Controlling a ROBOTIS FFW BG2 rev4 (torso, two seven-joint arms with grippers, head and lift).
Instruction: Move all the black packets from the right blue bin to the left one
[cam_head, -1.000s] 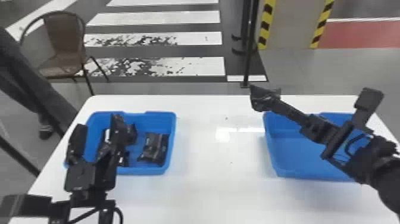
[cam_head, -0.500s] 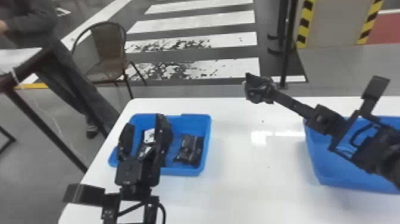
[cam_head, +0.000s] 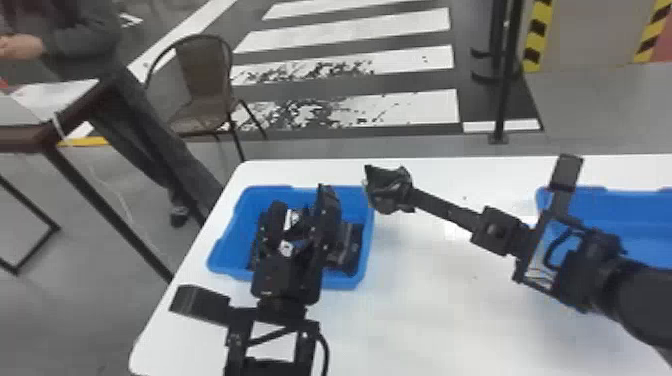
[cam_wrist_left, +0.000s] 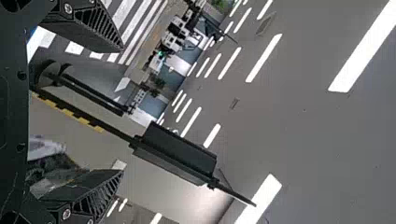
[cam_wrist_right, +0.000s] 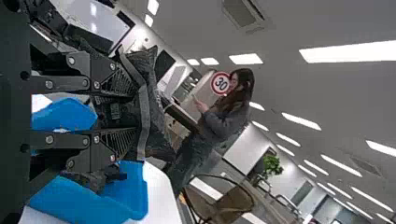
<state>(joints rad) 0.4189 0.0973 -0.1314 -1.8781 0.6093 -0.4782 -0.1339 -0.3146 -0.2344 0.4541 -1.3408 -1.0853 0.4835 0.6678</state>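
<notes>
So the right gripper (cam_wrist_right: 136, 112) has just swung its packet (cam_head: 389, 189) a good way left, and now it's up right beside the left bin (cam_head: 366, 267), around the far right corner of the rim. Head cam has panned left too, but the gap to the bin really has shrunk. Not a drop yet: the right fingers are clamped on the packet, so I'd say we're late in the carry, with a bit more left travel and a release to go. Left gripper (cam_head: 301, 197) is moving in front of the left bin, fingers apart, which could get in the way if the packet comes in too far over, imo. More packets (cam_head: 352, 250) already lie in there, and the right bin (cam_head: 620, 215) is over behind the right arm. Texture-wise, the held one looks like thin crinkly black film, all creases and pointy corners, with a paler flat strip across it. Probably floppy, so it may fold on landing. The fingers are ribbed wedges, the bins smooth blue plastic with rounded corners, and the desk (cam_head: 425, 310) is slick white with soft glare.
</notes>
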